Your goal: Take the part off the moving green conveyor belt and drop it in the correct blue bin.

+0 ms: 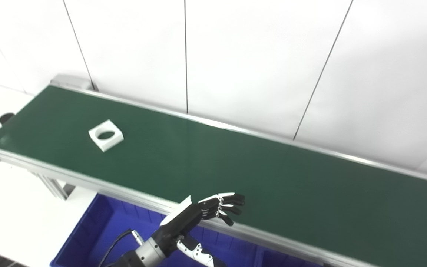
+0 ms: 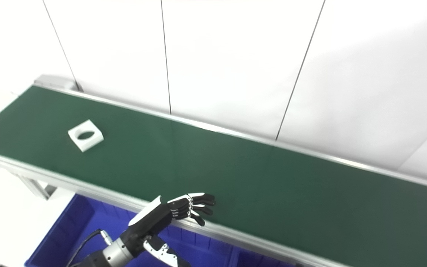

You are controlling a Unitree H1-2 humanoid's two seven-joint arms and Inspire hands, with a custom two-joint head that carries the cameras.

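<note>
A white square part with a round hole (image 1: 106, 135) lies on the green conveyor belt (image 1: 235, 167) toward its left end; it also shows in the right eye view (image 2: 85, 135). My left hand (image 1: 202, 215) is open and empty, raised over the belt's near rail, fingers pointing right, well to the right of and nearer than the part. It also shows in the right eye view (image 2: 172, 212). A blue bin (image 1: 98, 233) stands below the belt's near edge, under my left arm. My right hand is out of view.
The belt's silver near rail (image 1: 87, 181) runs between the bin and the belt. A white panelled wall (image 1: 235, 55) stands behind the belt. A metal frame leg (image 1: 56, 187) supports the belt's left end.
</note>
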